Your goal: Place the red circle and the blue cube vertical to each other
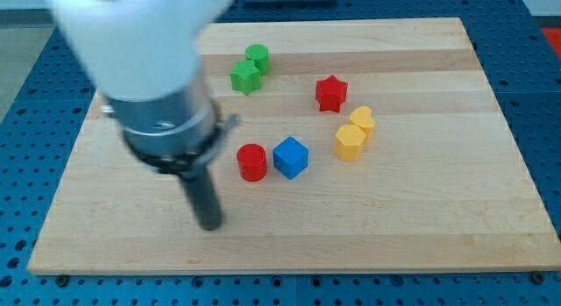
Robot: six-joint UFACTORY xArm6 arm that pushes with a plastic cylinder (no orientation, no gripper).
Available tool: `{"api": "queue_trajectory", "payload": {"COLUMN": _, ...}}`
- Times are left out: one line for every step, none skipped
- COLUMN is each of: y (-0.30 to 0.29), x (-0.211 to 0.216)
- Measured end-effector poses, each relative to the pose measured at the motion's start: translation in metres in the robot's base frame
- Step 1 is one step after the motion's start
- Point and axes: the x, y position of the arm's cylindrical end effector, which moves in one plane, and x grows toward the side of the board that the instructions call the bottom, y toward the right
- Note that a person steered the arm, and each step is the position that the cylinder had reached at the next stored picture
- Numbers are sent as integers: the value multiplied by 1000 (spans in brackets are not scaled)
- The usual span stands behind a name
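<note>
The red circle (252, 161) is a short red cylinder near the middle of the wooden board (438, 209). The blue cube (291, 157) sits right beside it on the view's right, almost touching. They lie side by side in a row. My tip (210, 225) is at the end of the dark rod, on the board below and to the left of the red circle, about a block's width apart from it.
A red star (331, 93) lies above and right of the blue cube. Two yellow blocks (355, 135) sit right of the cube. A green circle (258, 57) and green star (245, 76) lie near the view's top. The arm's blurred white body (131, 43) covers the upper left.
</note>
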Motion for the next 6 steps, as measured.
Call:
{"api": "queue_trajectory", "payload": {"y": 96, "x": 0}}
{"api": "queue_trajectory", "payload": {"y": 155, "x": -13}}
{"api": "queue_trajectory", "payload": {"y": 153, "x": -18}}
{"api": "queue_trajectory", "payload": {"y": 149, "x": -31}}
{"api": "queue_trajectory", "payload": {"y": 124, "x": -60}}
{"api": "queue_trajectory", "payload": {"y": 73, "x": -65}}
